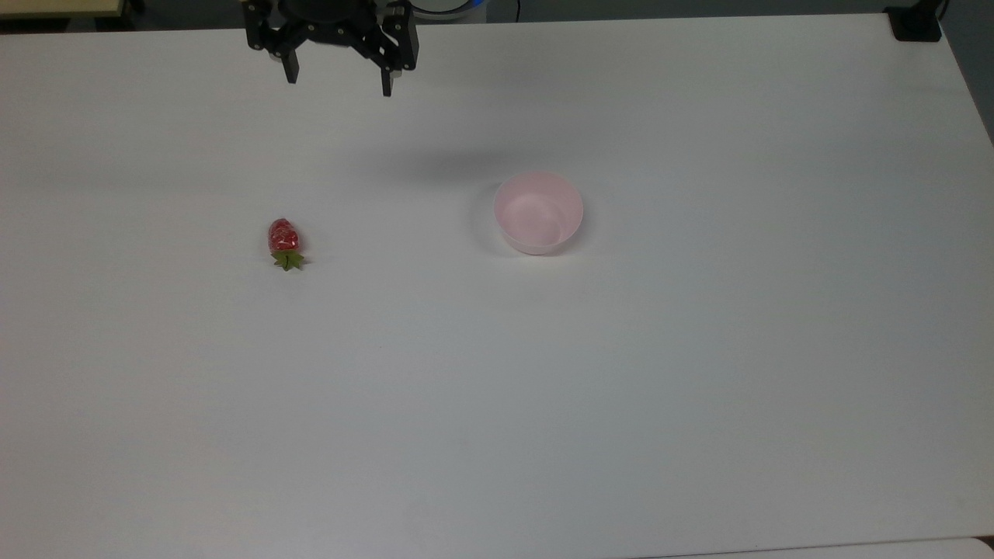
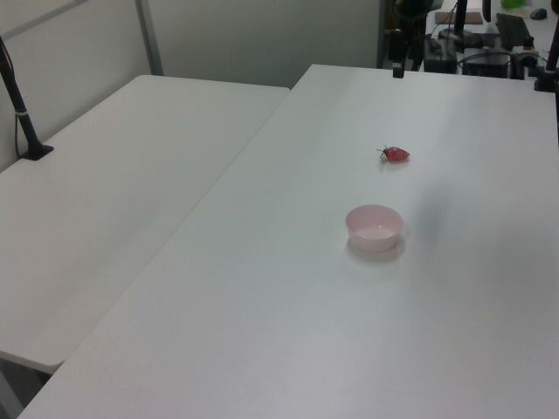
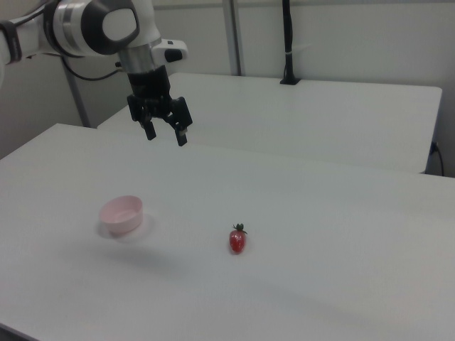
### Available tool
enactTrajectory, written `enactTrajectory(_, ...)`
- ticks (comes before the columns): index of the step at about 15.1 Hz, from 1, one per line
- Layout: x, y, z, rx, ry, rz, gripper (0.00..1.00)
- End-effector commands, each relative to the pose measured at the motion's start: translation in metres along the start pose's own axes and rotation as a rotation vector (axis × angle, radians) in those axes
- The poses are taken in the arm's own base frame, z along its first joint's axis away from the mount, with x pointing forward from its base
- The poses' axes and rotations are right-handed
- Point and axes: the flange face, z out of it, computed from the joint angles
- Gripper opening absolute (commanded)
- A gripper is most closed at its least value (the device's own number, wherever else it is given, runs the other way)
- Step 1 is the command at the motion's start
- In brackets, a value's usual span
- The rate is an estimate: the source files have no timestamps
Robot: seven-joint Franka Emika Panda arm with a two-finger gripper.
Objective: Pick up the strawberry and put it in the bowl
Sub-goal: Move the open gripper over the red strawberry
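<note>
- White table (image 1: 699, 388), matte, bare apart from two items; a second white table (image 3: 341, 106) butts against its far edge in the right view.
- Strawberry (image 1: 284, 242) lies on its side at the top view's left, well apart from the bowl (image 1: 538, 212).
- Bowl sits upright, nothing in it.
- Gripper (image 1: 339, 81) hangs above the table's far edge in the top view, fingers spread, holding nothing.
- Black pole (image 3: 287, 42) stands on the second table; pale partition walls behind.

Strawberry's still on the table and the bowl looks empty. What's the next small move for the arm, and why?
Probably carry the gripper over the strawberry, staying high. Its fingers are open with nothing held, it hangs above the table near the top view's upper edge, and the strawberry lies on its side apart from the empty bowl.
</note>
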Motion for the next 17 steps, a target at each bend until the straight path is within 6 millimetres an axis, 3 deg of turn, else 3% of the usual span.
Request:
enactTrajectory(1, 0.003, 0.0194, 0.0011, -0.02, 0.021, 0.021, 1.0)
enactTrajectory(17, 0.0073, 0.017, 0.004, -0.018, 0.041, 0.017, 1.0)
